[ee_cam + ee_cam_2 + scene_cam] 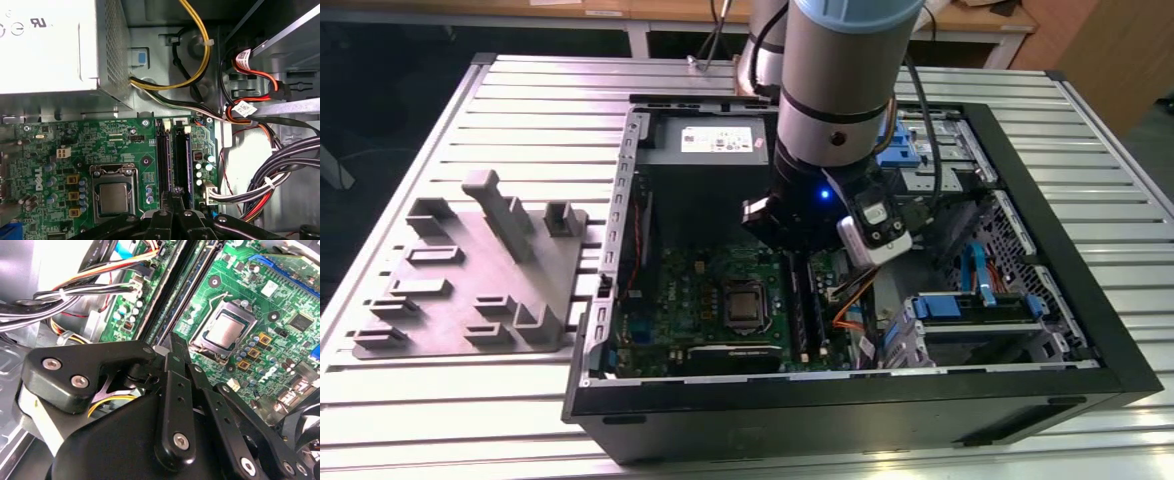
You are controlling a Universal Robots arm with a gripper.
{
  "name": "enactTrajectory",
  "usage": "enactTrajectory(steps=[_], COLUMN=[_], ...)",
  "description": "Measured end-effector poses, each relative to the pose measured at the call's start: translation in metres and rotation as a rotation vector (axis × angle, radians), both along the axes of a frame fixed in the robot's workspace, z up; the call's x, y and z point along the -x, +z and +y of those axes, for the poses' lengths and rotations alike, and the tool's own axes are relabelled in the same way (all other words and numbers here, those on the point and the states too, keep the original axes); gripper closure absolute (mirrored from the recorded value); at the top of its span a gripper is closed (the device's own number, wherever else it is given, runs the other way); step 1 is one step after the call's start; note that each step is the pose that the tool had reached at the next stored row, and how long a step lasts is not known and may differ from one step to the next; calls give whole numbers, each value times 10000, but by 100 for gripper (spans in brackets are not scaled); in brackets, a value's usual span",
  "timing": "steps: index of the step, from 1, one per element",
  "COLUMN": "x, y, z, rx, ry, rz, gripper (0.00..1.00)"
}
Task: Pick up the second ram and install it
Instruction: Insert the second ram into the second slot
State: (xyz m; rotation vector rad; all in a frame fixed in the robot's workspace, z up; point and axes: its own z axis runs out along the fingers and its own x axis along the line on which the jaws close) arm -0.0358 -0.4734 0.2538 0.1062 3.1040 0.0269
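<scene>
My gripper [172, 337] hangs inside the open computer case, over the green motherboard [125, 145]. Its black fingers [175, 197] are drawn together, so it is shut. The tips sit above the middle of two long memory slots [172, 160] beside the CPU socket [114, 195]. A slim dark stick, which I take for the second ram [192, 287], lies along the slot that runs up to the fingertips. Whether the fingers pinch it or only rest above it I cannot tell. In the exterior view the arm's wrist [821, 215] hides the fingertips.
The case walls [854, 395] enclose the board. Bundled cables [270, 165] and blue drive bays [974, 305] crowd the side toward the exterior view's right, and the power supply [720, 140] sits at the back. A grey moulded tray [474, 270] stands on the slatted table at the exterior view's left.
</scene>
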Motion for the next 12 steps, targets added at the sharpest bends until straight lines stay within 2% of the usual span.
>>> enactTrajectory(steps=[12], x=[0], y=[24], z=[0], rx=[-1], ry=[0], rz=[0], gripper=[90])
